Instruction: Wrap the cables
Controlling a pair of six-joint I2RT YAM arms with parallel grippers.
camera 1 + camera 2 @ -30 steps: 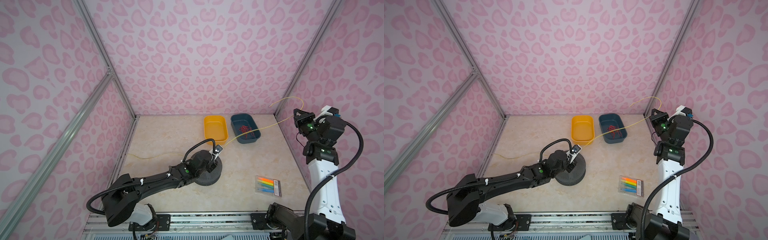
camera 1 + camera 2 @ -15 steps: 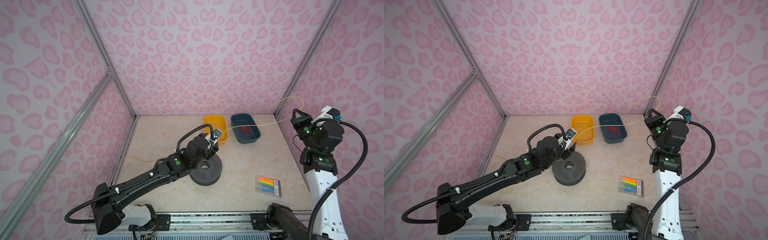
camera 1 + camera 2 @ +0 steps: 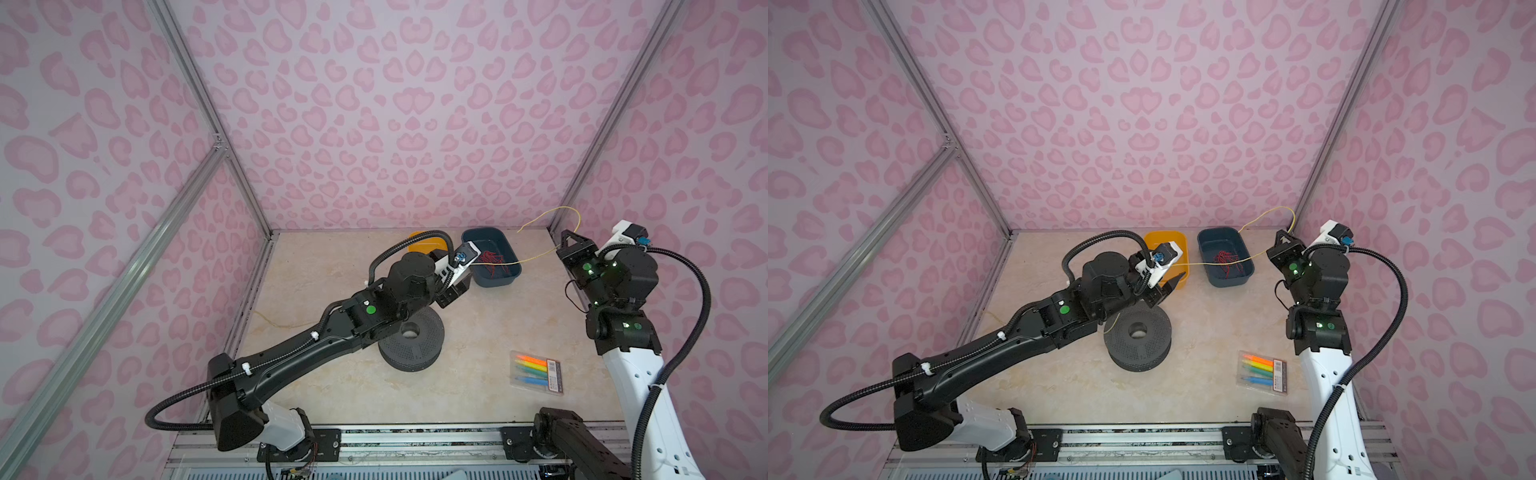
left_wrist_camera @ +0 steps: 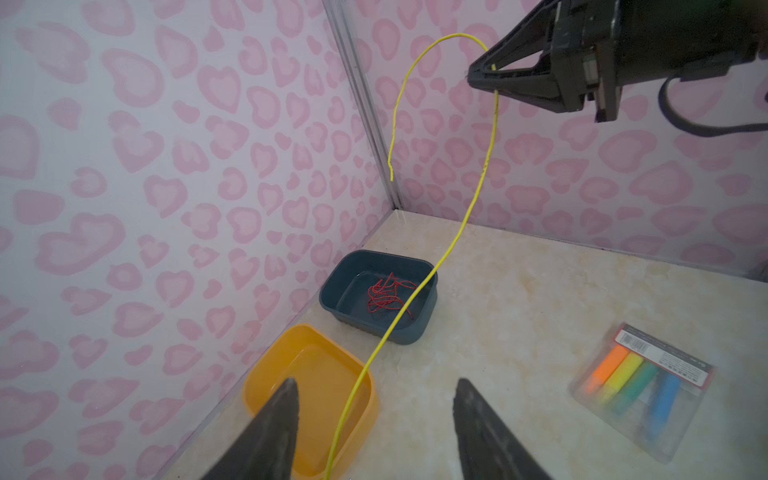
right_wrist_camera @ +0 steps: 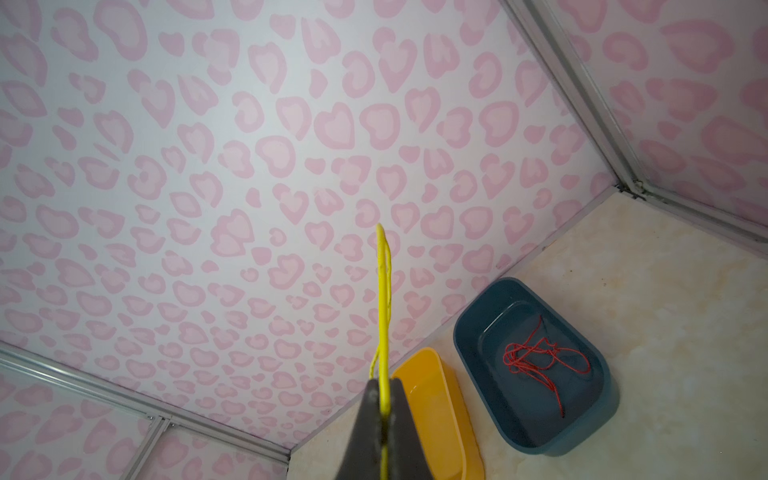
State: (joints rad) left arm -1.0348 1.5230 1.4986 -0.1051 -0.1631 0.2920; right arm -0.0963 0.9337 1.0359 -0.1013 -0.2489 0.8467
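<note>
- Right now my right tool is clamped shut on the yellow wire, held high near the back right corner. The free end curls up and over beyond the pinch.
- From that pinch the wire slopes down over the dark blue bin, above the red wires lying in it. It then crosses over the orange bin and runs in between the fingers of my left tool.
- My left tool stands open. Its fingers are well apart with the wire between them, nearer one finger and touching neither as far as I can see.
- The next move turns on the wire's long axis, which runs almost straight ahead of my left tool toward the right one, so the open fingers straddle it.
- My left arm is much nearer this stretch. The black perforated spool sits on the surface just behind and below that tool, partly under the arm.
- I judge the next step is to bring the left tool along the strand to the right one, which moves in to meet it, and close there.
- A second ago my left tool was down at the spool and nearly closed. It has since lifted, moved toward the bins and opened.
- My right tool has shifted slightly inward with the same grip.
- Another stretch of yellow wire lies on the surface by the left wall; I cannot see where it joins.
</note>
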